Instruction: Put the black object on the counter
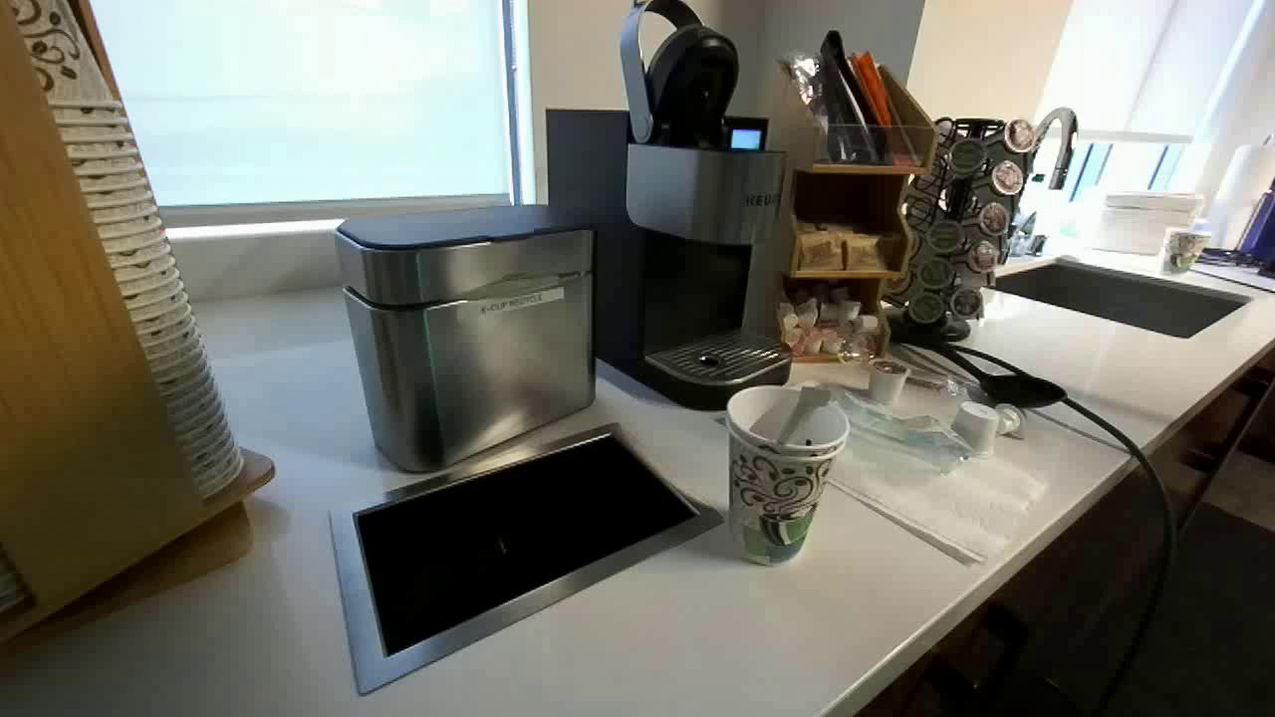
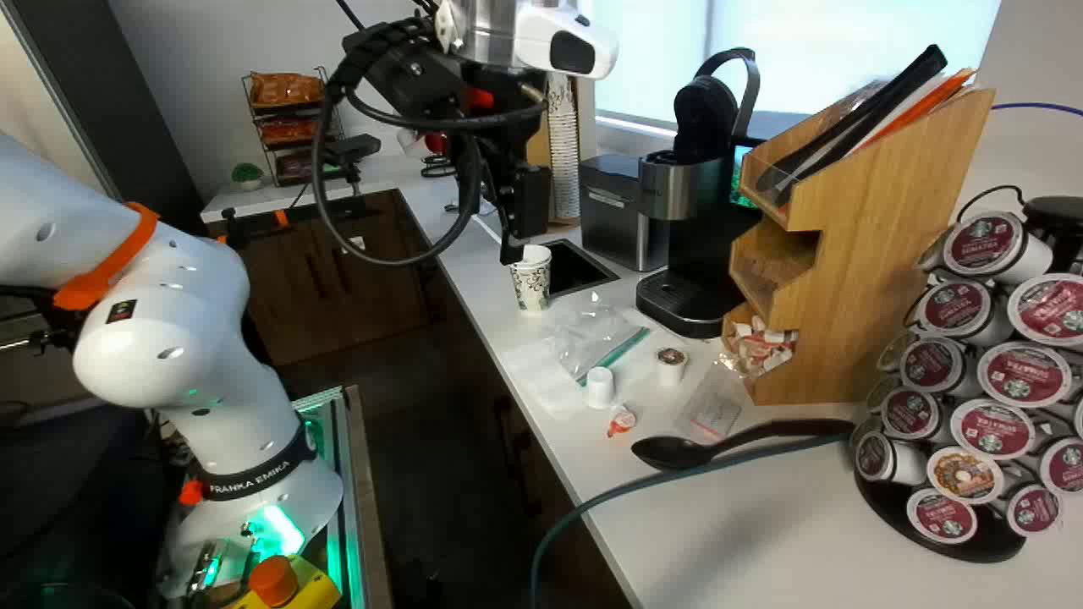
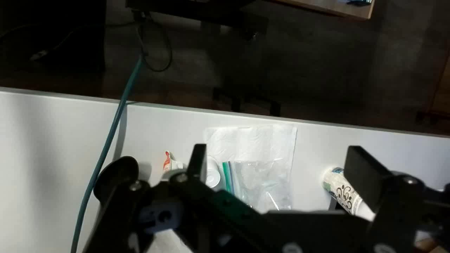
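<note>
Well, the slim black thing [image 2: 871,107] is leaning in the top pocket of the wooden rack [image 2: 888,288], and I am guessing it is the one we are wanting. In both exterior views it is tipping on a slant: its long way is running upward, with the top end poking out above the rack and the low end sitting in the pocket, close to an orange thing [image 2: 926,105]. From the fingers [image 3: 365,175] it is waiting well off to the side, the same side as the black spoon [image 3: 117,174], while the paper cup [image 3: 341,189] is standing on the other side. I am not managing to tell if it is higher than the fingers.

The fingers are pointing down and standing wide apart, holding nothing. The white counter [image 3: 313,151] is showing below them, and a plastic bag [image 3: 263,182] is lying under the gap. I am thinking the fingers are needing to go sideways to the rack first, then pinch that high end, since the low end is looking tucked in.
</note>
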Motion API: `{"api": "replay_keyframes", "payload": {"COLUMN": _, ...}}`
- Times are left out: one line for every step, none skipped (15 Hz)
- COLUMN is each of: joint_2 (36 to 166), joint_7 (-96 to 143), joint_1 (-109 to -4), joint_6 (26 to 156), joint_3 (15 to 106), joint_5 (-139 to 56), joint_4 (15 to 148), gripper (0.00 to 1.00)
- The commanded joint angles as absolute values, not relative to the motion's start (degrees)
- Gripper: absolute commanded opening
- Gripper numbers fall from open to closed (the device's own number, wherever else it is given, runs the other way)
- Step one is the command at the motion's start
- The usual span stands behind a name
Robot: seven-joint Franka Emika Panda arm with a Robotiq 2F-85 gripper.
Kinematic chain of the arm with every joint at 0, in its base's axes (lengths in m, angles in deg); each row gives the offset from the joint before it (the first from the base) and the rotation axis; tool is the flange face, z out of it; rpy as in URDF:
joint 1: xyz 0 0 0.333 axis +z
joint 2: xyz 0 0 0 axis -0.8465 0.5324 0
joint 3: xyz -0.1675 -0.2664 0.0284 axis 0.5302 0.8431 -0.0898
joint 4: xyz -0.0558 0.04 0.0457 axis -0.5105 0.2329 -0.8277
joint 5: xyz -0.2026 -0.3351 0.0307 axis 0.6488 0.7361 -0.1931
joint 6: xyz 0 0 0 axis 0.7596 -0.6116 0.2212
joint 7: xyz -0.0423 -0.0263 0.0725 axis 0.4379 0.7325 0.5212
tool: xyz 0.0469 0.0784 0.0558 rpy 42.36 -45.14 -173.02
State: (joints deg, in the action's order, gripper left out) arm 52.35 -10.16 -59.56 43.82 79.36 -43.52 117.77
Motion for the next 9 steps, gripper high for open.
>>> {"api": "replay_keyframes", "payload": {"joint_2": 52.8, "joint_7": -11.0, "joint_1": -61.4, "joint_6": 43.7, "joint_3": 78.0, "joint_5": -44.2, "joint_4": 117.6, "gripper": 1.0}}
{"api": "replay_keyframes", "payload": {"joint_2": 52.7, "joint_7": -9.5, "joint_1": -61.1, "joint_6": 47.2, "joint_3": 77.9, "joint_5": -46.5, "joint_4": 117.8, "gripper": 1.0}}
{"api": "replay_keyframes", "payload": {"joint_2": 52.2, "joint_7": -8.2, "joint_1": -61.2, "joint_6": 53.3, "joint_3": 75.9, "joint_5": -45.0, "joint_4": 118.3, "gripper": 1.0}}
{"api": "replay_keyframes", "payload": {"joint_2": 53.3, "joint_7": -8.0, "joint_1": -60.1, "joint_6": 55.9, "joint_3": 74.4, "joint_5": -45.6, "joint_4": 116.9, "gripper": 1.0}}
{"api": "replay_keyframes", "payload": {"joint_2": 53.9, "joint_7": -7.4, "joint_1": -59.6, "joint_6": 59.7, "joint_3": 72.7, "joint_5": -45.2, "joint_4": 116.2, "gripper": 1.0}}
{"api": "replay_keyframes", "payload": {"joint_2": 54.8, "joint_7": -6.1, "joint_1": -58.9, "joint_6": 63.6, "joint_3": 70.5, "joint_5": -45.2, "joint_4": 115.3, "gripper": 1.0}}
{"api": "replay_keyframes", "payload": {"joint_2": 55.0, "joint_7": -4.6, "joint_1": -58.8, "joint_6": 68.0, "joint_3": 68.6, "joint_5": -44.7, "joint_4": 115.4, "gripper": 1.0}}
{"api": "replay_keyframes", "payload": {"joint_2": 56.4, "joint_7": -2.7, "joint_1": -58.4, "joint_6": 71.8, "joint_3": 66.8, "joint_5": -44.6, "joint_4": 113.6, "gripper": 1.0}}
{"api": "replay_keyframes", "payload": {"joint_2": 57.2, "joint_7": -0.6, "joint_1": -58.3, "joint_6": 76.6, "joint_3": 65.1, "joint_5": -44.4, "joint_4": 113.4, "gripper": 1.0}}
